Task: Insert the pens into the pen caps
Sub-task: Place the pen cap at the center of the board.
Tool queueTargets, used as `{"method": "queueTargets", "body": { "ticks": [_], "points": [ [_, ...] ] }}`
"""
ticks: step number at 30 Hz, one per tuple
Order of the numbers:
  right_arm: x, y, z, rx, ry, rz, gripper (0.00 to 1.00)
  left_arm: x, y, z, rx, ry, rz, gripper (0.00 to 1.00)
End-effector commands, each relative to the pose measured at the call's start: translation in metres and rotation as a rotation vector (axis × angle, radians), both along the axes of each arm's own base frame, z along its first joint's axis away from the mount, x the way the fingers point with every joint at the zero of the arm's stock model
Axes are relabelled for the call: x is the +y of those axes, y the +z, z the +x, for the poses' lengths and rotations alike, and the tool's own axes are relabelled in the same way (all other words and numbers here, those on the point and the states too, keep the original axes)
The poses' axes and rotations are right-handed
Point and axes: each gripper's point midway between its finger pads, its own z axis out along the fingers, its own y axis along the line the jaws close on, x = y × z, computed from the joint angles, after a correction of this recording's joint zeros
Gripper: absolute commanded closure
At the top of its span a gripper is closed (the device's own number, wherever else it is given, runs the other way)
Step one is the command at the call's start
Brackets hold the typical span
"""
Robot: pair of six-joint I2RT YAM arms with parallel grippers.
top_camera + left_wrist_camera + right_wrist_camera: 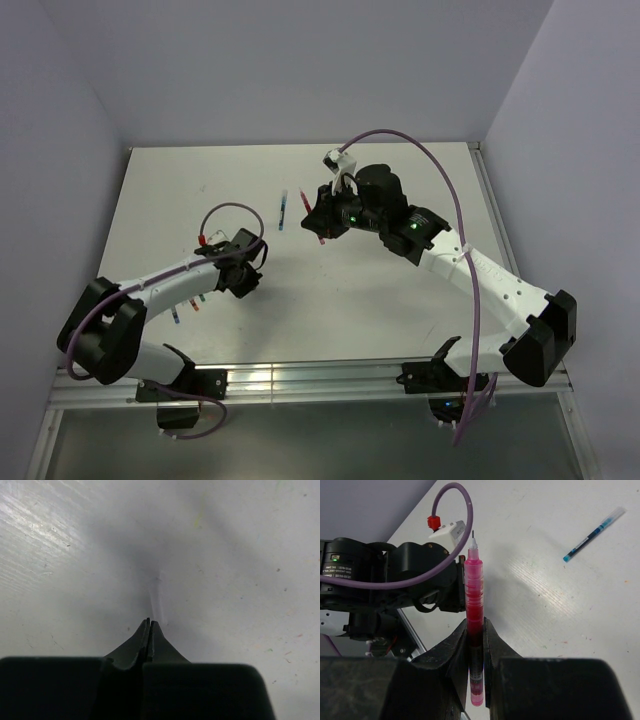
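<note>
My right gripper [476,622] is shut on a red pen [474,587], held above the table with its fine tip pointing away from the wrist toward the left arm [395,590]. From above, the red pen [321,238] pokes out below the right gripper [322,218]. My left gripper [149,622] is shut with nothing between its jaws, close over bare table; from above the left gripper [243,283] sits at centre left. A blue pen [592,534] lies on the table, also visible from above [283,210]. I cannot pick out the pen caps with certainty.
Small red, green and blue items [192,305] lie beside the left forearm, too small to tell pens from caps. Purple cables loop over both arms. Walls enclose the white table [400,300].
</note>
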Motion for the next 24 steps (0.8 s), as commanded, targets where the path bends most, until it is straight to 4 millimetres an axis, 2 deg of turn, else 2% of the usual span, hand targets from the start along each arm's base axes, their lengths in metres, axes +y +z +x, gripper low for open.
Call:
{"method": "queueTargets", "body": {
  "ticks": [1, 7, 24],
  "points": [
    [-0.004, 0.039, -0.001, -0.070, -0.009, 0.059, 1.00, -0.006, -0.004, -0.004, 0.024, 0.021, -0.030, 1.00],
    [-0.004, 0.039, -0.001, -0.076, -0.007, 0.059, 1.00, -0.001, -0.005, -0.009, 0.020, 0.022, -0.024, 1.00],
    [-0.004, 0.040, -0.001, -0.073, -0.004, 0.056, 1.00, -0.014, -0.014, 0.000, 0.038, -0.004, -0.030, 1.00]
  ]
}}
